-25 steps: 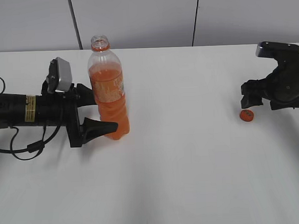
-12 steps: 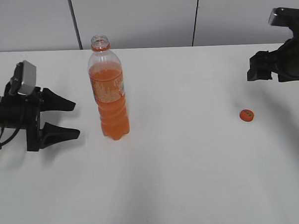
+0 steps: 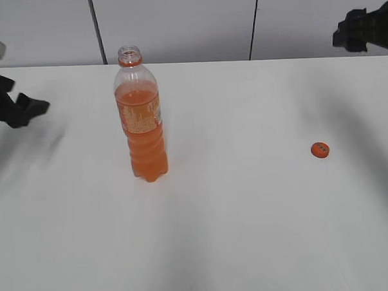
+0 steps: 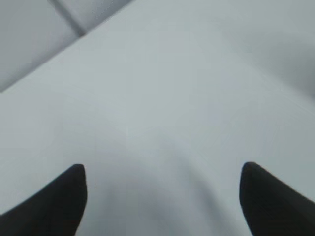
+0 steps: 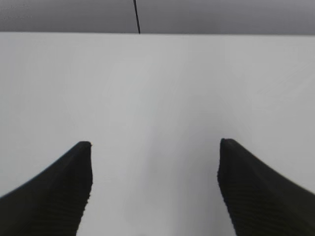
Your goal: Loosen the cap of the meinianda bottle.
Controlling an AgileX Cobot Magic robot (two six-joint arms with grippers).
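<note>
The meinianda bottle [image 3: 141,119] stands upright on the white table [image 3: 235,208], left of centre, its mouth bare with only the orange neck ring. The orange cap [image 3: 320,149] lies flat on the table at the right, far from the bottle. My left gripper [image 3: 18,108] is at the far left edge, blurred, well clear of the bottle. In the left wrist view it [image 4: 162,169] is open and empty over bare table. My right gripper [image 3: 360,35] is at the top right corner, above and beyond the cap. In the right wrist view it [image 5: 155,145] is open and empty.
A grey panelled wall [image 3: 176,24] with dark vertical seams runs behind the table's far edge. Neither wrist view shows the bottle; the right one just shows the cap's edge at the bottom.
The left gripper has drawn back to the far left. The right gripper has risen up and right, away from the cap. Bottle and cap have not moved.
</note>
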